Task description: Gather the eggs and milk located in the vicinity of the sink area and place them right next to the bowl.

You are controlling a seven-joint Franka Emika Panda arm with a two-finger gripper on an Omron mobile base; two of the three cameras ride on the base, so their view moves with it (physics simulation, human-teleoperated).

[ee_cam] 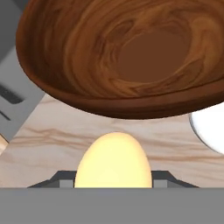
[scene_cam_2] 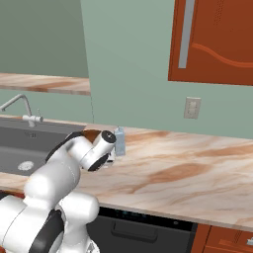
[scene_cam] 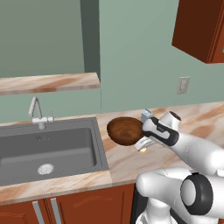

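A: Quick layout? Biggest first.

B: You had the large grey rectangular metal sink (scene_cam: 48, 148) at left in the marbled beige counter (scene_cam_2: 197, 173). The round, deep reddish-brown wooden bowl (scene_cam: 125, 130) sat on the counter just right of the sink. The small pale blue-grey gabled milk carton (scene_cam_2: 119, 141) stood just behind the bowl, already beside it.

A: And the hand?

B: Your two-finger gripper (scene_cam: 143, 146) was nearly closed, jaws pinched on the small smooth cream oval egg (ee_cam: 113, 161). The egg hung low over the counter, right at the bowl's near rim.

A: How should the step have gone?

B: Judging from that, you were at the put-down. You needed to lower straight until the egg touched the counter, then open slowly so it wouldn't roll. You had to keep the fingers off the bowl's wall and lift straight up after.
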